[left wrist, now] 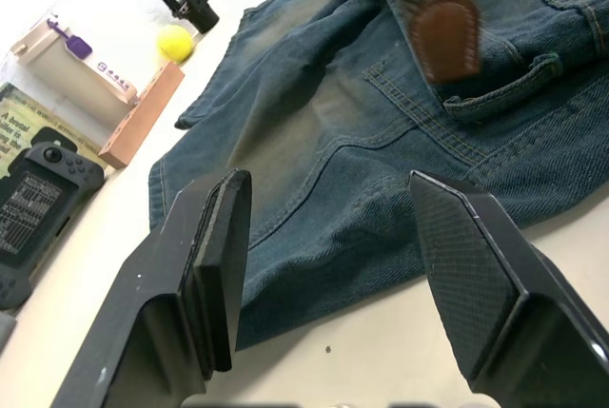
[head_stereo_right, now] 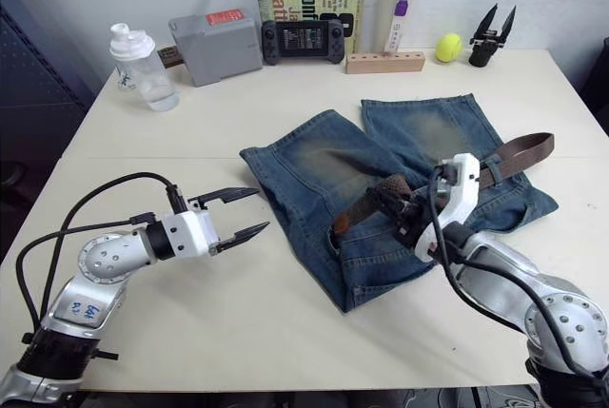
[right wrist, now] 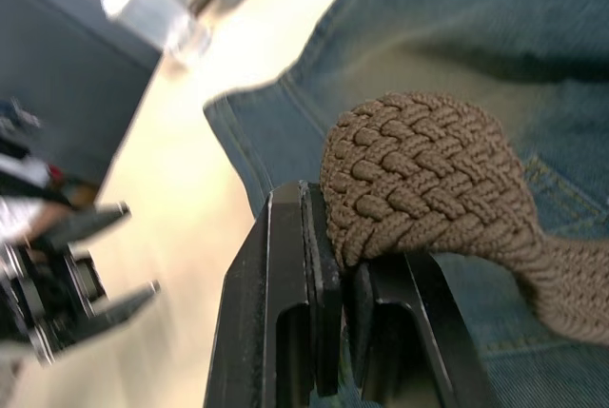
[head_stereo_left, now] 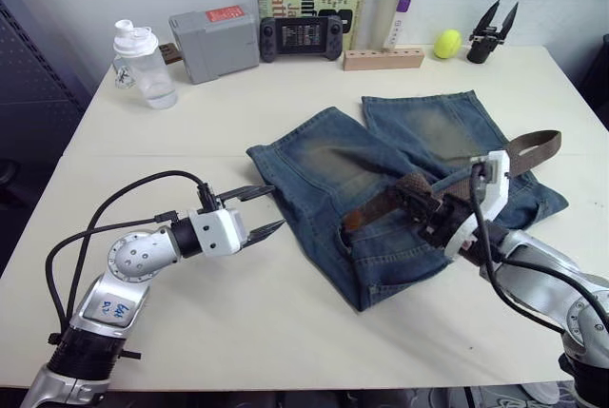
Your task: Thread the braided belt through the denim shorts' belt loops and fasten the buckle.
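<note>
right end effector (right wrist: 347,275) pinches braided belt (right wrist: 419,180) over denim shorts (head_stereo_left: 381,199).

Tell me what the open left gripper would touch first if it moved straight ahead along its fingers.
Most likely the faded blue denim shorts. The left gripper points over bare table at their near edge, with nothing between, though depth is uncertain.

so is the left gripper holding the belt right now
No, the left gripper hovers open over bare table, apart from the braided belt.
</note>
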Tool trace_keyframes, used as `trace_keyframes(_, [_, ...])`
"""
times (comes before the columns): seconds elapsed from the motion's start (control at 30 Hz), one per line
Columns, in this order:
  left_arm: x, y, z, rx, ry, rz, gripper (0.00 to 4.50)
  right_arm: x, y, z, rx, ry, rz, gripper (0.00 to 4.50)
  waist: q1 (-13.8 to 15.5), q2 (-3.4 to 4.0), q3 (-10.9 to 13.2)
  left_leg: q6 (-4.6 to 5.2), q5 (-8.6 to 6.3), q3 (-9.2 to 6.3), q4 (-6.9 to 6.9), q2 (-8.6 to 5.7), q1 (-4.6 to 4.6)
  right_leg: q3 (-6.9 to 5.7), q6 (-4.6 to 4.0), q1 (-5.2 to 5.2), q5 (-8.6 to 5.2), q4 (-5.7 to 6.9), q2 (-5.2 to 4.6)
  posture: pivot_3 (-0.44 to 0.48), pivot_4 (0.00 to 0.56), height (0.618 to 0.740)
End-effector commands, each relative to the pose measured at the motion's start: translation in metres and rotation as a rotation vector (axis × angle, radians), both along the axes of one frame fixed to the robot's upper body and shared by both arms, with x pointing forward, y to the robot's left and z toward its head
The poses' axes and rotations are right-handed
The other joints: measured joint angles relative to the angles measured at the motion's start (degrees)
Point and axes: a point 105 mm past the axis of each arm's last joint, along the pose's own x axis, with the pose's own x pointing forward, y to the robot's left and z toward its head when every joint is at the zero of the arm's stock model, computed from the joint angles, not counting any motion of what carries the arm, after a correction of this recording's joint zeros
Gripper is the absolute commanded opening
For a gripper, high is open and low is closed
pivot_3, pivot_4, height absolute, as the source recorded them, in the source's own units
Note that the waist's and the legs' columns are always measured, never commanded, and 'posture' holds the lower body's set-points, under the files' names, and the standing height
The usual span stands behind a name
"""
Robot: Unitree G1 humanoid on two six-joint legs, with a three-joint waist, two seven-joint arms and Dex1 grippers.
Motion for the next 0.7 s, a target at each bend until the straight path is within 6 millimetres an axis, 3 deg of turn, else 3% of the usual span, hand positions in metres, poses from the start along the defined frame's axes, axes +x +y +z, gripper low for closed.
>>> trace_keyframes(0.03, [-0.004, -0.004, 0.011, -0.004, -0.053, -0.017, 2.94, -0.008, 0.004, 0.005, -0.045, -0.048, 0.035, 0.00, 0.22, 0.00, 0.00, 0.00, 0.00, 0.01, 0.01, 0.00, 0.00, 0.01, 0.00, 0.00, 0.00, 0.00, 0.00, 0.000, 0.150, 0.731])
trace_keyframes(0.47, [-0.004, -0.006, 0.012, 0.008, -0.067, -0.030, 2.94, -0.004, 0.006, 0.010, -0.191, -0.147, 0.019, 0.00, 0.71, -0.01, 0.01, 0.00, 0.00, 0.02, 0.06, -0.04, -0.02, 0.01, 0.02, 0.02, 0.01, -0.05, 0.01, 0.000, 0.150, 0.731])
trace_keyframes(0.7, [-0.003, -0.005, 0.013, 0.015, -0.075, -0.028, 2.94, -0.004, 0.014, 0.005, -0.415, -0.209, 0.056, 0.00, 0.71, -0.01, 0.01, 0.00, 0.00, 0.01, 0.07, -0.03, -0.02, 0.00, 0.02, 0.02, 0.01, -0.07, 0.01, 0.000, 0.150, 0.731])
